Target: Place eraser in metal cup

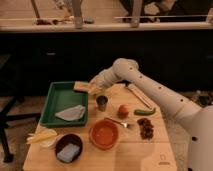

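— While the arm reaches across from the right edge of the table [150, 150], where exactly is the gripper [94, 90]?

— It hangs over the back of the table, just beside the green tray [50, 107] and above its back right corner. Its fingers are clamped together on the eraser [82, 87], a tan block that sticks out from the fingertips towards the left, over the tray's rim.

— And the metal cup [102, 103]?

— It stands upright on the table just off the tray's right edge, a little nearer the front than the gripper and slightly to its right. So the cup lies below and just forward of the held eraser.

— How does the eraser's long axis lie?

— Roughly level, running left to right along the table's back edge. My judgement is that it would need tipping end-down, or centring carefully over the rim, since the cup's mouth looks narrow against the block's length.

— Anything close enough to matter?

— The orange bowl [104, 134] sits further forward, well apart from the cup.
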Robot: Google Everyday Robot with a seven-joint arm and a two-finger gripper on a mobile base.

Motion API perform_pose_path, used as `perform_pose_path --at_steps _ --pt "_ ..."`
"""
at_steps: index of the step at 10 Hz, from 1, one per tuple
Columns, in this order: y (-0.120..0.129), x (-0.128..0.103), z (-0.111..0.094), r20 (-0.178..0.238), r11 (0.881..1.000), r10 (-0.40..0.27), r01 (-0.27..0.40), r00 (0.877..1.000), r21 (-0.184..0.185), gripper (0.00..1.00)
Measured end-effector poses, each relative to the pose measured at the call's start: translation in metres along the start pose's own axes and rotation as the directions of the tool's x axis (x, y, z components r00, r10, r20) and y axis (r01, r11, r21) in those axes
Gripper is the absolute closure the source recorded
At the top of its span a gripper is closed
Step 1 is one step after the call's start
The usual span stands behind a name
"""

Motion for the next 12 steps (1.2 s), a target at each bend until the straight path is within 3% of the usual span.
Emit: perform_pose_path --at_steps 4,9,12 --pt "0.014 0.019 -0.011 -0.011 0.999 0.040 -0.040 0.999 0.002 1.00" --pt "0.022 0.052 -0.030 0.002 0.995 0.095 -0.095 0.995 0.041 1.00" --pt "0.018 0.064 -0.023 0.013 0.993 0.113 -0.114 0.993 0.033 1.00"
